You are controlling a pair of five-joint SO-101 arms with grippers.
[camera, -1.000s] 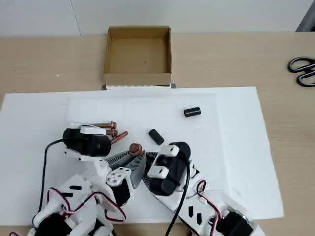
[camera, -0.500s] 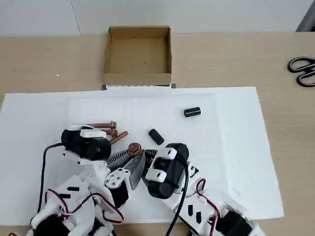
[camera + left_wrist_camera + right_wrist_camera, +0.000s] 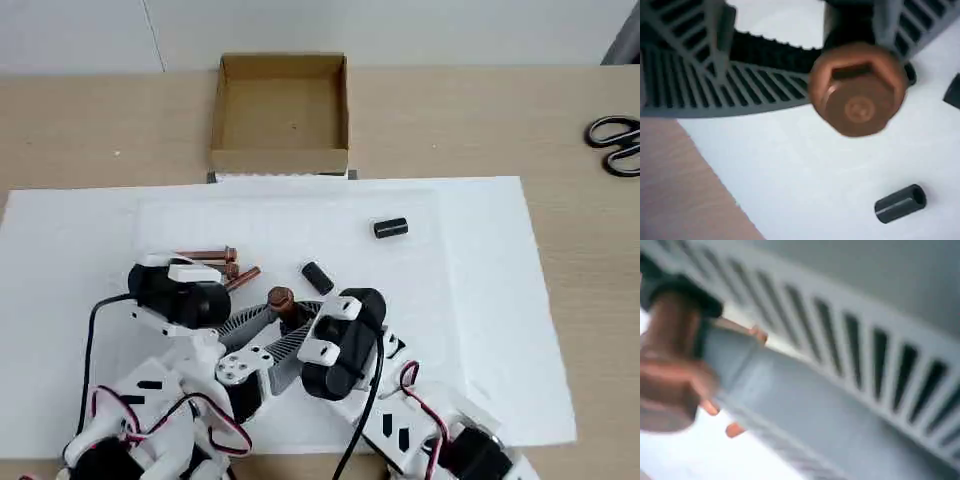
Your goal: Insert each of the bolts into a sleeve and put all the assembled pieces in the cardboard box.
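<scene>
A copper bolt (image 3: 281, 298) hangs tilted just above the white paper, its shaft running into a black sleeve (image 3: 682, 287). In the left wrist view the bolt's hex head (image 3: 857, 95) faces the camera, with the sleeve (image 3: 850, 27) behind it. My left gripper (image 3: 283, 312) and right gripper (image 3: 301, 322) meet at this piece, the left open around the bolt and the right shut on the sleeve. Three more bolts (image 3: 215, 262) lie side by side on the paper just left of it. Two loose sleeves lie beyond, one (image 3: 317, 277) near and one (image 3: 390, 228) farther right. The open cardboard box (image 3: 280, 158) stands at the back.
White paper (image 3: 480, 300) covers the near part of the wooden table. Scissors (image 3: 615, 143) lie at the far right edge. One loose sleeve (image 3: 900, 202) lies on the paper under the held bolt in the left wrist view.
The bolt has tilted, so its shaft now shows below the head. Its head sits slightly higher and to the right. Both arms shifted a little around it.
</scene>
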